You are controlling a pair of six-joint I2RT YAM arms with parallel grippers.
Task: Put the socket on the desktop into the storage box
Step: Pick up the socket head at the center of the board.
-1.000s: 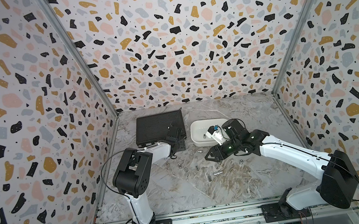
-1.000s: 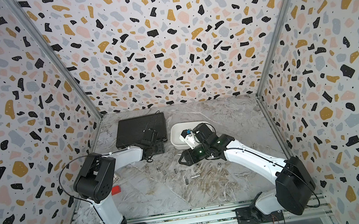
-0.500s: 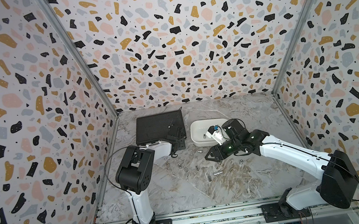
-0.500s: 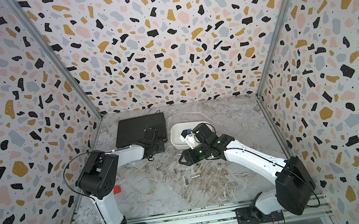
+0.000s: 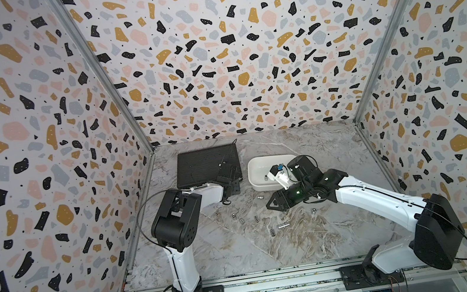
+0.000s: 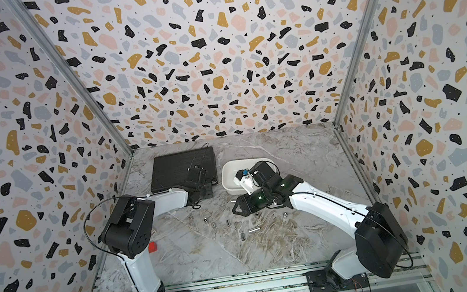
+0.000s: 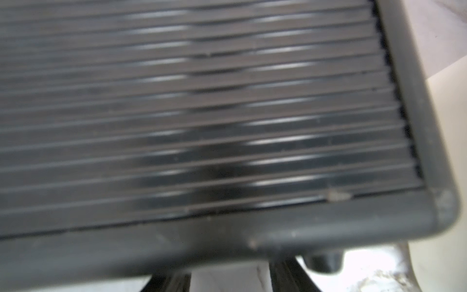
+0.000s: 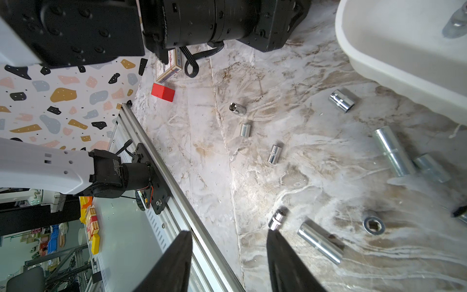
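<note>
We are holding the right tool (image 8: 228, 232) partly open and empty, its dark fingers (image 8: 283, 260) standing apart with only table and frame rail showing between them. It is hovering well above the table (image 5: 224, 247), just in front of the storage box (image 5: 254, 181), and it is staying where it was a second ago.

Our left tool (image 5: 229, 184) is lingering at the near corner of the black case (image 5: 204, 165). In its wrist view the case's rim is hiding the fingertips, so we cannot tell whether it is gripping anything. What is changing is the left arm's elbow, which is swinging inward while that tool keeps its place. We are judging that this does nothing for the task, since no socket is shifting.

The nearest socket (image 8: 276, 219), short, chrome and stepped at one end, is lying on its side just beyond the right tool's fingers, with a long socket (image 8: 319, 241) close beside it. Several more are lying scattered across the table. They are smooth cylinders, so we are expecting them to roll. One stored socket (image 8: 454, 21) is already resting inside the box.
</note>
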